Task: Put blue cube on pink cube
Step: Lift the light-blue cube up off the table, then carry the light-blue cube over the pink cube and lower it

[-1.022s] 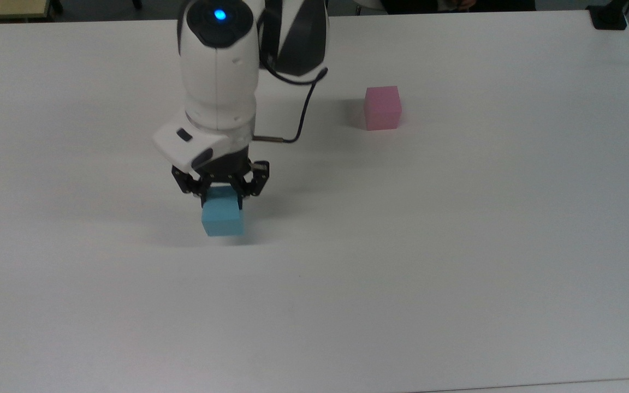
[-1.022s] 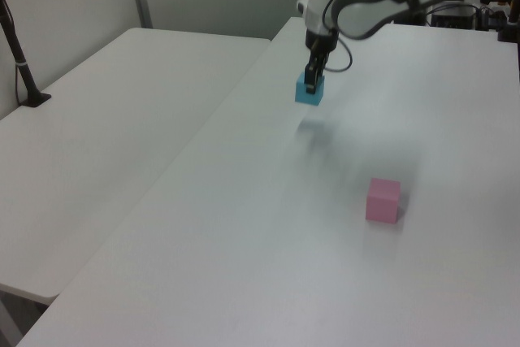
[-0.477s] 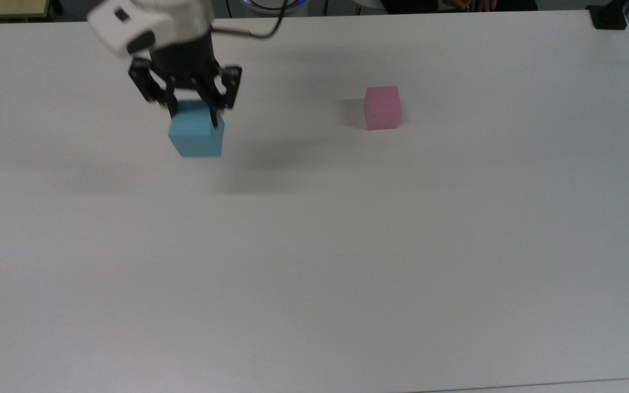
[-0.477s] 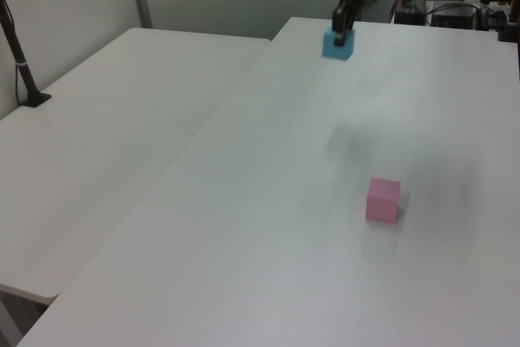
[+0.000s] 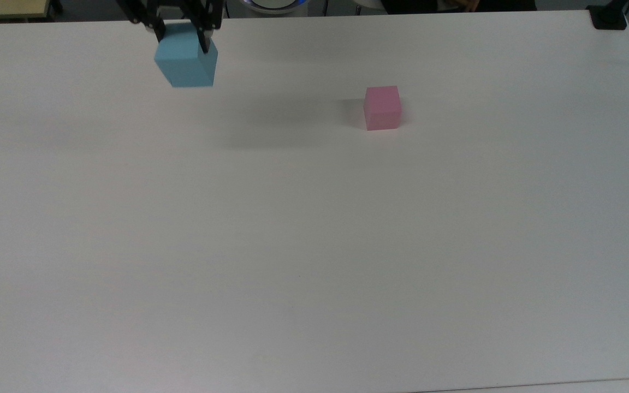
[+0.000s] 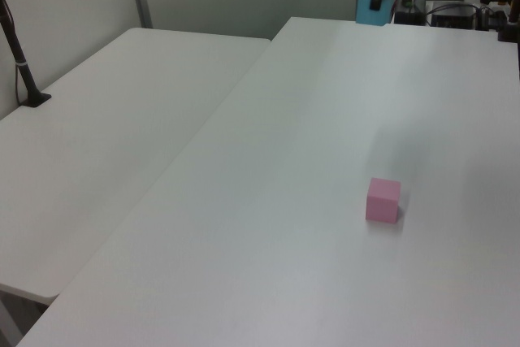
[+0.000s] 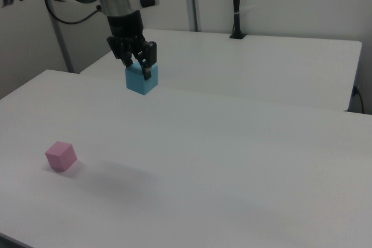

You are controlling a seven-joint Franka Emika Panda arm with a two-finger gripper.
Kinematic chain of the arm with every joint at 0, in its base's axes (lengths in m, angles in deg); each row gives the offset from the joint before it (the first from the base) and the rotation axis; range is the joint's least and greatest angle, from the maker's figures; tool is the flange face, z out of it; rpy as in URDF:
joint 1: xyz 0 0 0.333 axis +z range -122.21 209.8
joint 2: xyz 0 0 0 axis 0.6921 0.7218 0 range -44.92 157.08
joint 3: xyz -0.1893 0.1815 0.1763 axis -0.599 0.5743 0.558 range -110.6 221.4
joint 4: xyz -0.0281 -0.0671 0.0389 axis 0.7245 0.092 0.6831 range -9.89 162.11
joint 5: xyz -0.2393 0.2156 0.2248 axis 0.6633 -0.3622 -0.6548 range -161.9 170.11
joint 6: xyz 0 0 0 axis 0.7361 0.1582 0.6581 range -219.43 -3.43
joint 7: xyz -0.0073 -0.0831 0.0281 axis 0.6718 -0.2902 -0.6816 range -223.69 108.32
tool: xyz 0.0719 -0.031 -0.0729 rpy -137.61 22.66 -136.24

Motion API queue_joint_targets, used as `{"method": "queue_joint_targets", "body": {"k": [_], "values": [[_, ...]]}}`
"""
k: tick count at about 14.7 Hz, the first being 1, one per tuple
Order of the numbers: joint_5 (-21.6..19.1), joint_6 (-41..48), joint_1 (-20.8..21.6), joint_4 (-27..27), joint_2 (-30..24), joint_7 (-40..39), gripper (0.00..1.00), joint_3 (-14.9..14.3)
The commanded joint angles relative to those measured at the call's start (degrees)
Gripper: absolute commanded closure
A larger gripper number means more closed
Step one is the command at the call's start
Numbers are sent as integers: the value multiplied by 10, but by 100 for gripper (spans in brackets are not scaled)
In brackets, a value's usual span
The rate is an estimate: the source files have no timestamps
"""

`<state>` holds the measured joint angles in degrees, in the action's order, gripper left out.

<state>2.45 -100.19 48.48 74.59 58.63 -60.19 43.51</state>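
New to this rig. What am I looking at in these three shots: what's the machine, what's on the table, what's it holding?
It is one robot arm with a two-finger gripper, filmed by three fixed cameras at the same moment. The top view looks down on the white table; the left view and the right view see it from opposite sides. Two small cubes are in play. The fingers are shut on the blue cube, which hangs in the air well above the table. The pink cube sits alone on the table, apart from the blue one, to its right in the top view. A second white table stands alongside.
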Motion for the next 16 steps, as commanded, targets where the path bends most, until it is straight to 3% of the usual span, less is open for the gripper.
{"method": "queue_joint_targets", "body": {"k": [1,4,6,11,14,16], "values": [[-8,28,12,40,-44,-5,60,2],[-8,29,31,42,-54,8,60,22],[-8,23,30,65,-68,48,60,60],[-21,-2,31,152,-111,62,60,130],[-42,-46,31,200,-113,87,61,164],[-48,-119,31,252,-111,126,61,206]]}}
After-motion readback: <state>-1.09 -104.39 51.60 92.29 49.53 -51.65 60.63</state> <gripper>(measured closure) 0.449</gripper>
